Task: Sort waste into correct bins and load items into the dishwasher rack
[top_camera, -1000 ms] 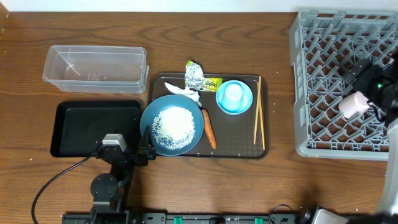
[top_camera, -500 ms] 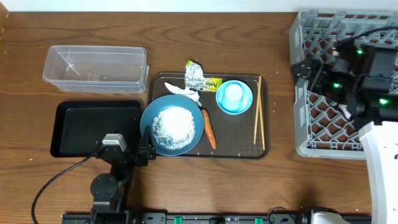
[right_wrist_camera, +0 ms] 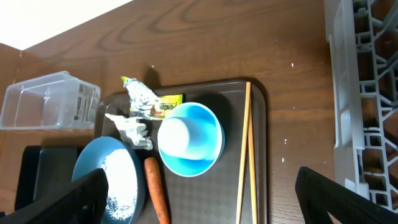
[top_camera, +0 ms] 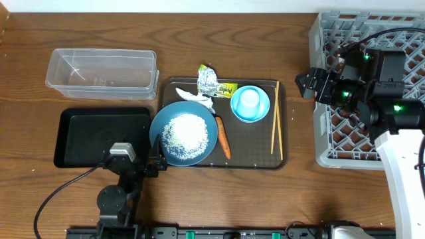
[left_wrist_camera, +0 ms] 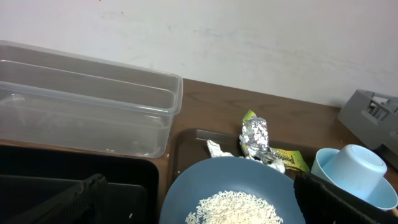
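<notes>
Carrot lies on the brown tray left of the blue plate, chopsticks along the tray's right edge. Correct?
Not quite: the carrot lies right of the blue plate, between it and the chopsticks. The chopsticks do run along the brown tray's right edge. The overhead view shows it.

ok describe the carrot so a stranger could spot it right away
Find the dark brown tray in the middle of the table. Just right of the blue plate of rice on it lies the carrot: small, slim, and the only orange thing there.
</notes>
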Robot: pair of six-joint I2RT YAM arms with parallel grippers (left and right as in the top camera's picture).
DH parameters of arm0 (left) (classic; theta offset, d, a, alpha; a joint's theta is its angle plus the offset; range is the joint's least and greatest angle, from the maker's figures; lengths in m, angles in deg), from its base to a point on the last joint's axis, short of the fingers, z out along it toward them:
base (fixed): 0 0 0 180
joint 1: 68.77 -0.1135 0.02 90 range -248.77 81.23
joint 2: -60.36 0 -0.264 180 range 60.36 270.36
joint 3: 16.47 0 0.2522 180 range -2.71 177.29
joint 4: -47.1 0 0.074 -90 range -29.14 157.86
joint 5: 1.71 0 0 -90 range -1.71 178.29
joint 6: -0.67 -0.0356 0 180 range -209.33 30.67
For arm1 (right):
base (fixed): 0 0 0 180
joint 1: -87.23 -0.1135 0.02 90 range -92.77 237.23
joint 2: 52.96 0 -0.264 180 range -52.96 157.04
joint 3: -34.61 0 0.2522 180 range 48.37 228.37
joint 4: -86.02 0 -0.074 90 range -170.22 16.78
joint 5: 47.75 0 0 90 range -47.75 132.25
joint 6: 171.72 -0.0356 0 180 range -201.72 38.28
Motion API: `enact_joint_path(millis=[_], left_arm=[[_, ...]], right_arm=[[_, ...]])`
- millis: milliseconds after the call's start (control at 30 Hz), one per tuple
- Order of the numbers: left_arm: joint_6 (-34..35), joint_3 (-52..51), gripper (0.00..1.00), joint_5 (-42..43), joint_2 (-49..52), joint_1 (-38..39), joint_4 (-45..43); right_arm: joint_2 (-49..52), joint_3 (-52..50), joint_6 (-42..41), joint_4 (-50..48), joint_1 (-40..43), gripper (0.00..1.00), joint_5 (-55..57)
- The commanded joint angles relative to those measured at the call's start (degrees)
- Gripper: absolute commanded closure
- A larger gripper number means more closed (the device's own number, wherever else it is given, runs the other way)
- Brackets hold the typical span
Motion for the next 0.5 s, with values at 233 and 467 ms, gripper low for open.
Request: enact_joint_path(millis=[233,467], left_arm=[[-0.2,-1.0,0.02,1.0,0.1,0.2,1.9],[-0.2,-1.0,0.02,1.0,0.1,0.2,1.9]], right_arm=[[-0.1,-0.1,0.3,0.0,-8.4,0.04,6.6],[0.7,-0.1,0.3,-0.2,-19.2,0.02,17.6]])
